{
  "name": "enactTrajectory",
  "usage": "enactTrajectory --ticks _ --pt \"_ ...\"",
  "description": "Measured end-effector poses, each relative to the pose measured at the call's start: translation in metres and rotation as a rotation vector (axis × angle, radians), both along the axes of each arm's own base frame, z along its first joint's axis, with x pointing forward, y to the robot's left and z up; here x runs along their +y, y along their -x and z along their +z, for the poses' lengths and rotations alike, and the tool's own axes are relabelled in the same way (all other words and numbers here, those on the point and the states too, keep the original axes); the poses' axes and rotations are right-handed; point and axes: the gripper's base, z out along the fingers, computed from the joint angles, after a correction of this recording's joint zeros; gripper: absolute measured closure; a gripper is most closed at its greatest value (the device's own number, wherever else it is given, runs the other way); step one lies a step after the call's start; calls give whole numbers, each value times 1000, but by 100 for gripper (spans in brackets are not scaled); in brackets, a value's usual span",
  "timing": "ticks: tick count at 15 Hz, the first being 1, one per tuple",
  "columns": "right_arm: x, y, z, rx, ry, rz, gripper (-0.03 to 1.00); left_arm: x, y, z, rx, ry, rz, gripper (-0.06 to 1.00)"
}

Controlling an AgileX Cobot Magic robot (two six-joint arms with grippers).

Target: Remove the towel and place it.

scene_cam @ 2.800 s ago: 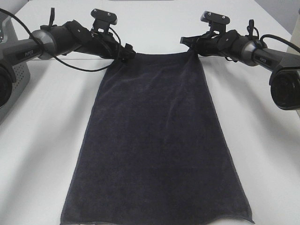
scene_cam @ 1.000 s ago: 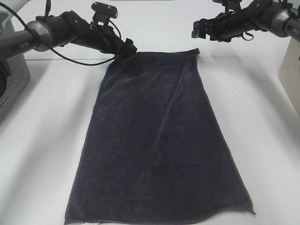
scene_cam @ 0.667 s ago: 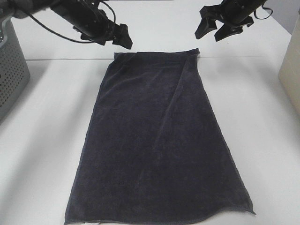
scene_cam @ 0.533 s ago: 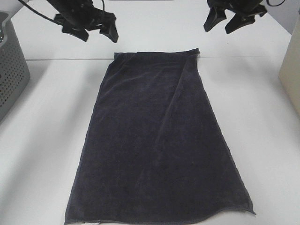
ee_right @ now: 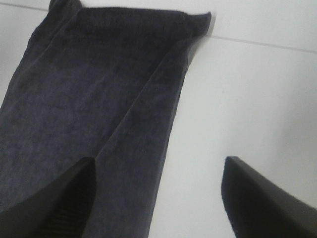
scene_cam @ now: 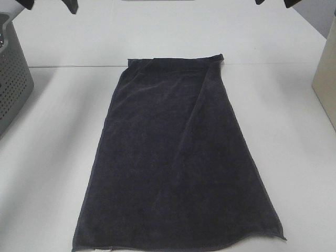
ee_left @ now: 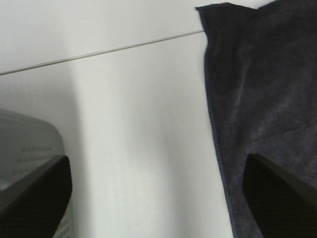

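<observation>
The towel (scene_cam: 176,157) is very dark navy and lies spread flat on the white table (scene_cam: 294,173), its long side running from the far seam to the near edge. A slanting fold runs along its far right part (ee_right: 148,94). Both grippers have lifted clear of it. Only the fingertips of my left gripper (scene_cam: 48,4) show at the top left of the overhead view, and those of my right gripper (scene_cam: 274,2) at the top right. In the wrist views the left gripper (ee_left: 158,198) and right gripper (ee_right: 158,198) stand wide open and empty, high above the towel's far corners.
A grey perforated basket (scene_cam: 13,79) stands at the table's left edge, also seen as the basket (ee_left: 29,144) in the left wrist view. A beige box (scene_cam: 325,68) stands at the right edge. A seam (scene_cam: 73,66) crosses the table by the towel's far end.
Both grippers let go of the towel's far corners, opened, and rose up and outward almost out of the overhead view. The towel stays flat on the table.
</observation>
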Motion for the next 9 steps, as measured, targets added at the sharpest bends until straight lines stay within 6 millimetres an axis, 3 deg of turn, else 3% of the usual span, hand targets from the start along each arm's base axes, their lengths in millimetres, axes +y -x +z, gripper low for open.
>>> enactTrajectory --ticks 2,4,7,9 --pt "-3 37 8 50 15 -2 28 34 18 16 7 7 68 6" --pt "-5 77 11 102 10 -26 28 59 50 28 41 -6 114 6" --pt "-8 133 10 159 6 -48 28 84 123 40 68 -2 175 6" --pt "-10 163 0 201 8 -49 28 88 172 50 36 0 193 6"
